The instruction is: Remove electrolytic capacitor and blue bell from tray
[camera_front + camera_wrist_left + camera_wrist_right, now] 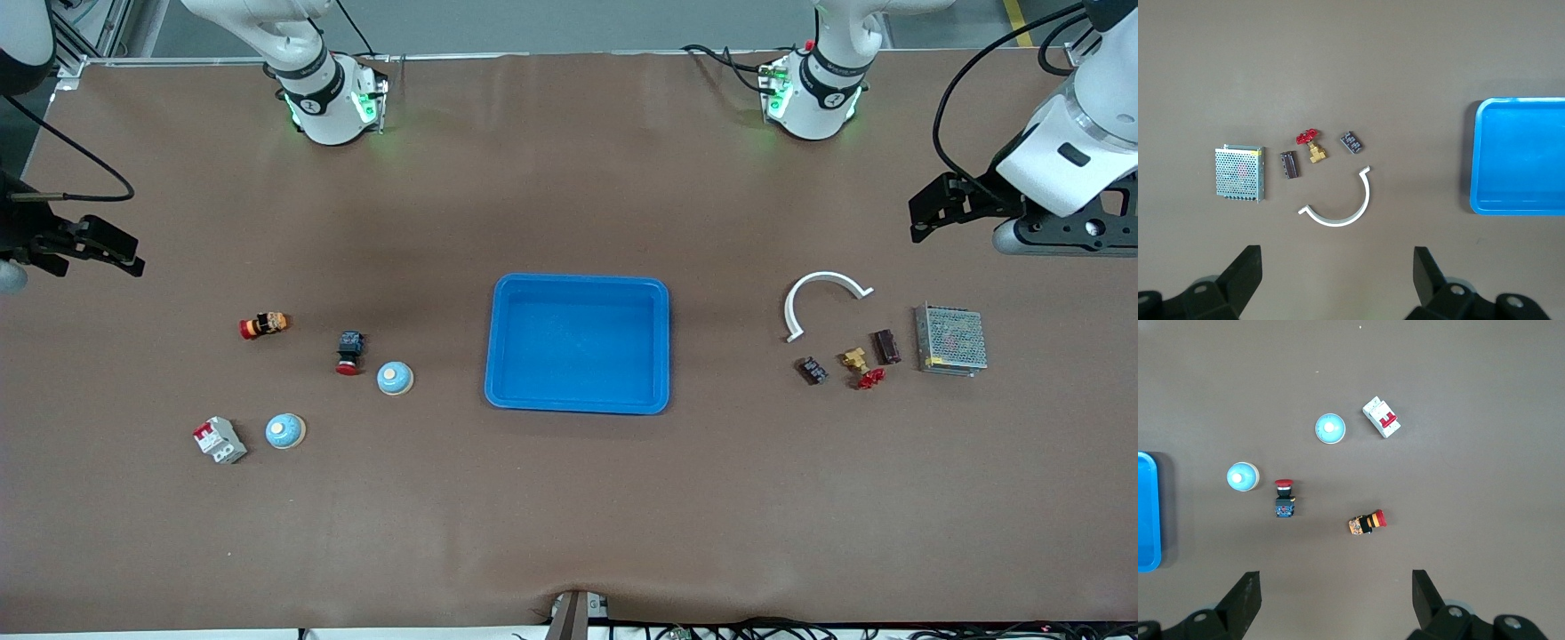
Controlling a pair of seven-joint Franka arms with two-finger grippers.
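The blue tray (578, 343) at the desk's (569, 498) centre is seen empty, so removal appears done. Two blue bells (394, 378) (284, 431) lie at its nine o'clock; no capacitor can be identified. The left gripper (1336, 275) and right gripper (1336, 595) hover with fingers spread, holding nothing.

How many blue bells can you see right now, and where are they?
2, both on the table toward the right arm's end, none in the tray: one bell beside the red-capped pushbutton, the other bell beside the white breaker, nearer the front camera.
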